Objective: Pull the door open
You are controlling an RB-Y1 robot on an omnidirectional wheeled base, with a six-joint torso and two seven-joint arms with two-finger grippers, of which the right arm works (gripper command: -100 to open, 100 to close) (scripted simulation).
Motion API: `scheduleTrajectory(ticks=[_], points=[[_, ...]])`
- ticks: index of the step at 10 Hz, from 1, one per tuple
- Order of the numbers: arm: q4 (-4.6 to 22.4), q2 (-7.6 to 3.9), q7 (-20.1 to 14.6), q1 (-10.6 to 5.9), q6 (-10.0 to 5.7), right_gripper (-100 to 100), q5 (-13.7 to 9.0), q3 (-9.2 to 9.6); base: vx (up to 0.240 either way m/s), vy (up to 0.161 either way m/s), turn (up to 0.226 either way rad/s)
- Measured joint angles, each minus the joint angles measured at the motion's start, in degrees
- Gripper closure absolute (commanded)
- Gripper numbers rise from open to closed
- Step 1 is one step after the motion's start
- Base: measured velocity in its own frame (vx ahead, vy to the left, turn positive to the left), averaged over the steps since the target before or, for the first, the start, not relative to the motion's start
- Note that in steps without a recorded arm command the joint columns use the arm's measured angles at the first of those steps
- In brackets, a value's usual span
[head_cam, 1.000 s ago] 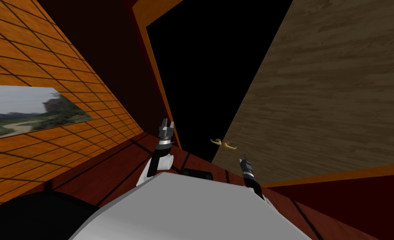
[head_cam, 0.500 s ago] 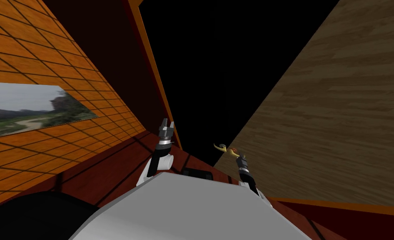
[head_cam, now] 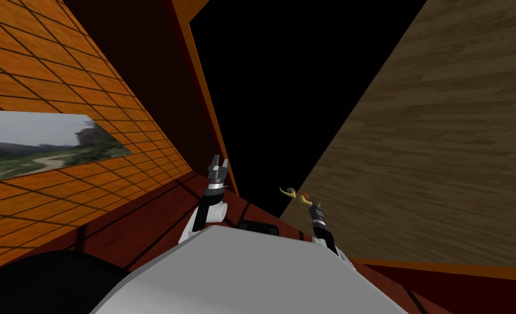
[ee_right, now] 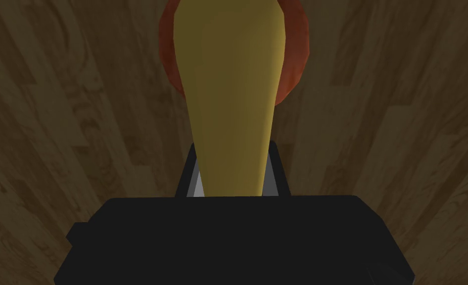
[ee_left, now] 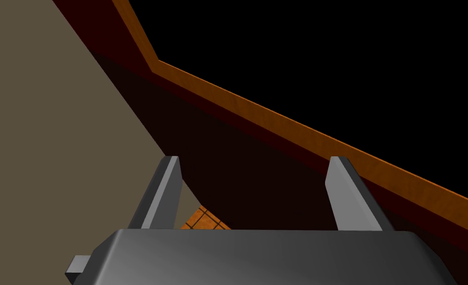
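The brown wooden door (head_cam: pixel 426 142) is shut on my right, its free edge on the left, with a black door leaf beside it. Its yellow lever handle (head_cam: pixel 305 198) sticks out near that edge, on a red rosette (ee_right: pixel 297 54). My right gripper (head_cam: pixel 313 206) is at the handle. In the right wrist view the handle (ee_right: pixel 230 99) runs down between the fingers (ee_right: pixel 196 180), which press its sides. My left gripper (head_cam: pixel 217 162) is raised beside the orange door frame (head_cam: pixel 208 109), open (ee_left: pixel 255 163) with nothing between its fingers.
An orange tiled wall (head_cam: pixel 60 65) with a landscape picture (head_cam: pixel 39 147) runs along my left. The floor (head_cam: pixel 142 218) is dark red. A second yellow lever (head_cam: pixel 288 191) shows on the black door leaf.
My right gripper has reached forward to the handle and its fingers have closed on it. The head view has shifted a little. The left arm has not moved.
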Motion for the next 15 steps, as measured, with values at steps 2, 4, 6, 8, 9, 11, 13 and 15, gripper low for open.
scheduleTrajectory(ticks=[2, 4, 6, 8, 9, 11, 13, 15], points=[[0.99, -0.93, -0.27, 0.18, -0.55, 100, -0.15, -0.39, -0.147, -0.026, -0.023], [1.38, -1.45, -0.70, 0.97, -0.92, 100, -0.13, -0.41, -0.125, 0.033, 0.032], [-0.57, -2.21, -1.53, 3.18, -0.80, 100, 0.07, -0.19, -0.199, 0.045, 0.107], [0.72, -3.41, -2.96, 3.20, -2.16, 100, 0.60, 0.67, -0.205, -0.032, 0.148], [-0.98, -3.41, -3.58, 4.04, -1.90, 100, 1.04, 1.46, -0.200, -0.078, 0.161], [0.35, -3.48, -4.42, 3.32, -3.68, 100, 1.69, 2.67, -0.105, -0.035, 0.073], [-0.07, -3.84, -5.58, 3.52, -4.26, 100, 2.29, 3.88, -0.078, -0.036, 0.072], [-0.01, -4.46, -6.13, 3.85, -4.82, 100, 2.44, 4.03, -0.152, -0.036, 0.134]])
